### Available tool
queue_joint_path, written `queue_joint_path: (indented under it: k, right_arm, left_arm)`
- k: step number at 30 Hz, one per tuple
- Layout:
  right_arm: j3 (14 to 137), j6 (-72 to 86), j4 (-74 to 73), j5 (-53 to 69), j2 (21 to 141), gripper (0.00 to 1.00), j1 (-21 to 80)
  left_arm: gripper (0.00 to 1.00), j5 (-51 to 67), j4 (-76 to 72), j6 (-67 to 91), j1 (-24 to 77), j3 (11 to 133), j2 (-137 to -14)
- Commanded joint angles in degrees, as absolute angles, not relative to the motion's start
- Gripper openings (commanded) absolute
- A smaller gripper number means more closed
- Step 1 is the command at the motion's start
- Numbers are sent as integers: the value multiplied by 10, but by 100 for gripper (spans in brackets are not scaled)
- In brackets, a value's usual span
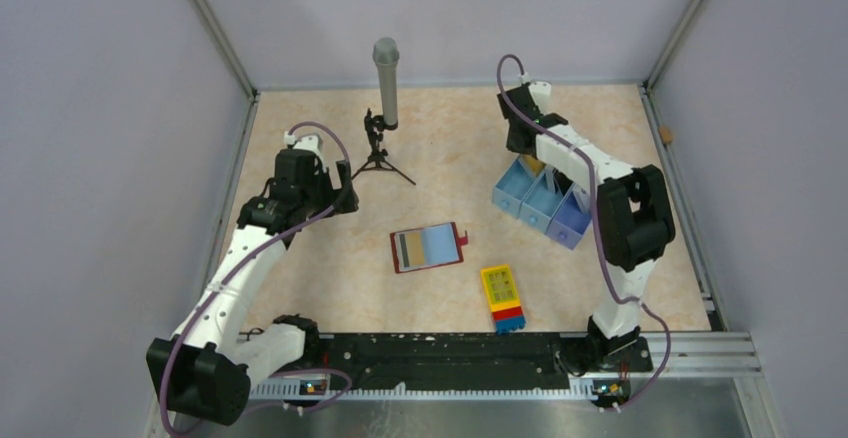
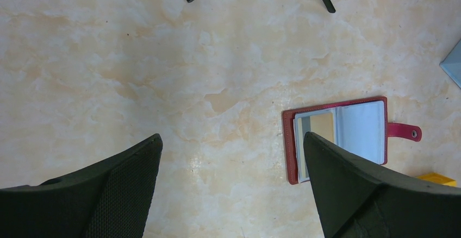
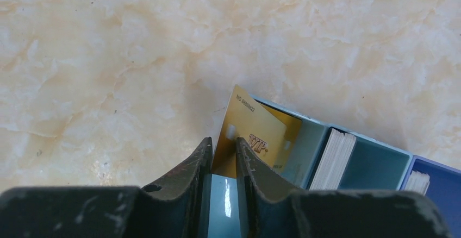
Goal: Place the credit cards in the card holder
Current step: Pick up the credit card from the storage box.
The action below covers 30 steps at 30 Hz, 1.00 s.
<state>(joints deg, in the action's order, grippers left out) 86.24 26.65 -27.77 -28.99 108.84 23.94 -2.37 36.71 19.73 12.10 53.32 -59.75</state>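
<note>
The dark-red card holder (image 1: 428, 247) lies open and flat at mid-table, blue-grey pockets up, red tab to the right. In the left wrist view the card holder (image 2: 353, 129) shows a tan card (image 2: 323, 124) in its left pocket. My left gripper (image 1: 345, 198) (image 2: 232, 137) hovers open to its left, holding nothing. My right gripper (image 1: 525, 148) (image 3: 224, 140) reaches into the light-blue tray (image 1: 545, 203). Its fingers stand a narrow gap apart on either side of a yellow-gold "VIP" credit card (image 3: 261, 129) leaning in the end compartment. Whether they press it is unclear.
The tray (image 3: 375, 164) holds a stack of pale cards (image 3: 337, 159) in its middle compartment and another (image 3: 418, 182) in the dark-blue one. A grey cylinder on a black tripod (image 1: 385, 83) stands at the back. A yellow, red and blue block (image 1: 503, 296) lies near the front.
</note>
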Motion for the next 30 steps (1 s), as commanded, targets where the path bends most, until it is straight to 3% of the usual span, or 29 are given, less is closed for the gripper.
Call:
queue_joint_path:
  k: [1, 11, 22, 27, 30]
  right_arm:
    - [861, 271, -272, -305, 1040, 18, 246]
    - [856, 270, -318, -331, 1015, 0, 248]
    - [818, 236, -356, -364, 913, 0, 257]
    - [788, 187, -344, -300, 823, 0, 260]
    - [750, 142, -309, -166, 760, 0, 260]
  left_arm:
    - [99, -18, 354, 192, 118, 529, -592]
    - [99, -13, 354, 192, 118, 528, -589]
    - [99, 53, 339, 171, 118, 522, -575]
    - [99, 133, 305, 190, 123, 509, -546]
    - [98, 193, 233, 221, 139, 473, -513]
